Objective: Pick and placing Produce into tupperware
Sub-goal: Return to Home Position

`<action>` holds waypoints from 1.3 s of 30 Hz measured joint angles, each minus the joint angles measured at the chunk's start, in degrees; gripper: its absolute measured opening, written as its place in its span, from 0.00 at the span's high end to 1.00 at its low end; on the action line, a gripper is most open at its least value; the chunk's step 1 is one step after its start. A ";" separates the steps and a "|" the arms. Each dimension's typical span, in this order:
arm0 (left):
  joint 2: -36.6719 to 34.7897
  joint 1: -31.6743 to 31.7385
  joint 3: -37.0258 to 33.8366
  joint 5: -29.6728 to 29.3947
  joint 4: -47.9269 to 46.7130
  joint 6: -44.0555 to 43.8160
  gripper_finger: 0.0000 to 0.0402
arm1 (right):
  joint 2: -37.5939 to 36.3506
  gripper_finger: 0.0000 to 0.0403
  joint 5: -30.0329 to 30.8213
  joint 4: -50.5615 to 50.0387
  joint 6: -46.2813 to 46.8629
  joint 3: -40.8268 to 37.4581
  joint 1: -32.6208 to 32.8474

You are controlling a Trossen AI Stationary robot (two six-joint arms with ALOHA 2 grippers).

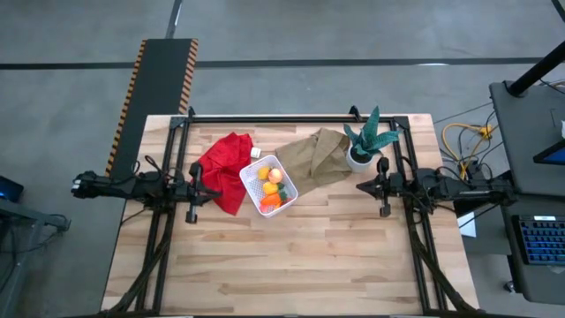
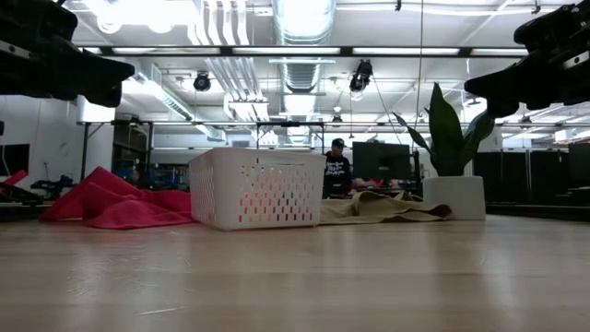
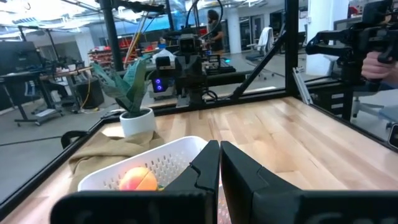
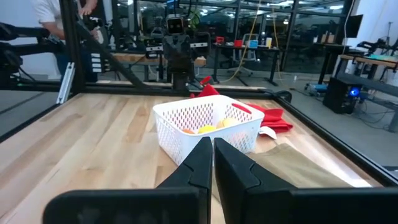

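Wooden table (image 1: 291, 256): between the red cloth (image 1: 225, 163) and the brown cloth (image 1: 313, 155), the white basket (image 2: 258, 189) holds the toy fruit (image 1: 272, 187). The left gripper (image 1: 216, 185) and right gripper (image 1: 360, 185) hang on either side of it, fingers together. I would draw both arms outward, high and level, clear of the basket's rim.

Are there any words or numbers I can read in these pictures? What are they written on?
No text can be read anywhere.
Person's dark shirt, low view: pale marks, too blurred to read.
White tupperware, red cloth, brown cloth: no writing shows.
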 joint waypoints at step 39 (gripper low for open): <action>1.66 0.00 -0.05 0.08 2.12 1.53 1.00 | 0.02 0.98 0.35 0.00 6.26 0.00 -0.02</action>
